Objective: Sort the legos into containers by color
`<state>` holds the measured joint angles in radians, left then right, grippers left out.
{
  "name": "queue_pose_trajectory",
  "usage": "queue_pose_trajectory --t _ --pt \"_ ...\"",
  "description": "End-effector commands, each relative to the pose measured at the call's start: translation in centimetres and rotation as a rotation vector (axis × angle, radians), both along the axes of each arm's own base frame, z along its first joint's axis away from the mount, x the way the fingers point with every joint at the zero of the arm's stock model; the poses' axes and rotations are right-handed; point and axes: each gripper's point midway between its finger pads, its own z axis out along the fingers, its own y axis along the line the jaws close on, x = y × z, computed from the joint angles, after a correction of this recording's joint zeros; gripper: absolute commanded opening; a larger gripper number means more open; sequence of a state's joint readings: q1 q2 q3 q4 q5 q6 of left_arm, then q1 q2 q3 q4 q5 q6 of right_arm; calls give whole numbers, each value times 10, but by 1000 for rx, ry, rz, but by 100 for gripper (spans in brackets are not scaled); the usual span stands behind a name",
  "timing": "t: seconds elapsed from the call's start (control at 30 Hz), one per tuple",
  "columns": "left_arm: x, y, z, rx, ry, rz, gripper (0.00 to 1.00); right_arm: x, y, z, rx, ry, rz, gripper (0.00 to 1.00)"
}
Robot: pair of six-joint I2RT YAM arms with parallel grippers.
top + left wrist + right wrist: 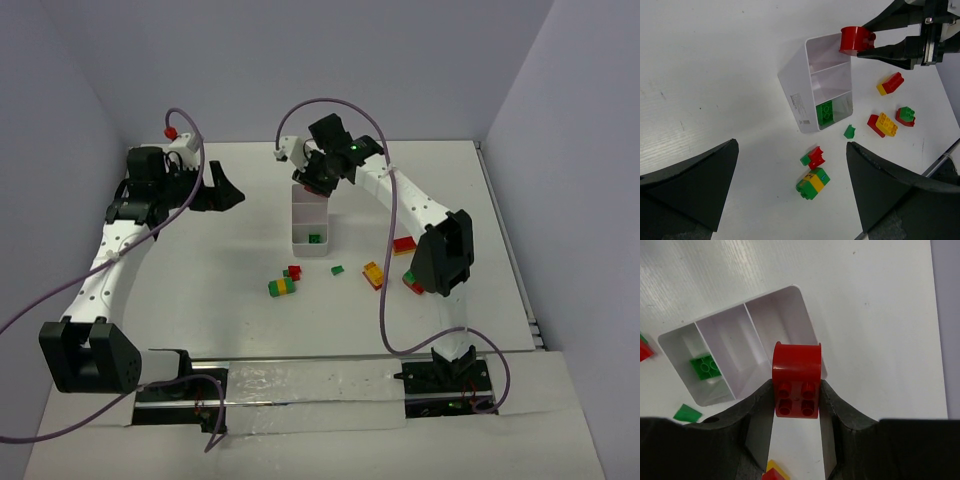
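Note:
My right gripper [796,395] is shut on a red lego brick [796,375] and holds it above the rim of the end compartment of the white three-compartment tray [805,310]. The same red brick [856,40] shows over the tray's far compartment in the left wrist view. One green brick [705,366] lies in the opposite end compartment; the other two compartments look empty. Loose legos lie on the table in front of the tray [296,215]: a green-yellow stack [282,287], a red piece [294,272], a small green piece [338,270]. My left gripper [790,155] is open and empty, high above the table.
More legos lie right of the tray: a yellow-red stack [373,274], a red-yellow stack [404,245] and a red-green stack [412,283] beside the right arm's elbow [445,250]. Walls enclose the table on the left, back and right.

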<state>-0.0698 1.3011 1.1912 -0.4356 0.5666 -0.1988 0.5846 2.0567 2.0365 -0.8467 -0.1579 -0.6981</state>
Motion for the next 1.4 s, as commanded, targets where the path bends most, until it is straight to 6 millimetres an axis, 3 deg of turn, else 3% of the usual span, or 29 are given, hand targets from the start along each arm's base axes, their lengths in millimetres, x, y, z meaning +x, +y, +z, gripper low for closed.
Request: queue_pose_trajectory --t 0.0,0.27,0.63,0.87,0.97,1.03,1.07,1.17,1.2,1.23,1.3,1.37 --pt "1 -4 9 -19 -38 -49 99 12 2 14 -12 -62 47 10" --pt "2 -1 7 -10 -41 -52 99 21 9 6 -27 -76 61 19" --pt "3 2 9 -9 -45 -50 99 23 16 3 -26 -87 58 63" --pt "1 -1 15 -26 -58 -62 99 2 8 42 25 -109 56 86" --pt "0 -3 16 -41 -52 -71 99 -9 -7 67 38 -155 46 86" --pt "-2 -4 19 -43 -59 -75 99 -19 -30 62 20 -136 19 85" --pt "-3 -4 20 -41 -65 -77 99 -20 -40 71 27 -152 4 85" --pt "-6 -2 19 -21 -95 -81 99 -27 -102 60 -29 -112 -63 81" --pt "-8 -2 18 -15 -96 -88 99 -31 -109 50 -56 -86 -54 80" --pt "-9 -3 15 -12 -92 -98 99 -32 -136 46 -84 -75 -86 80" --pt "-13 -6 11 -7 -89 -138 99 -49 -173 15 -181 14 -69 76" --pt "-13 -9 6 -10 -65 -160 99 -60 -201 -7 -260 78 -62 74"
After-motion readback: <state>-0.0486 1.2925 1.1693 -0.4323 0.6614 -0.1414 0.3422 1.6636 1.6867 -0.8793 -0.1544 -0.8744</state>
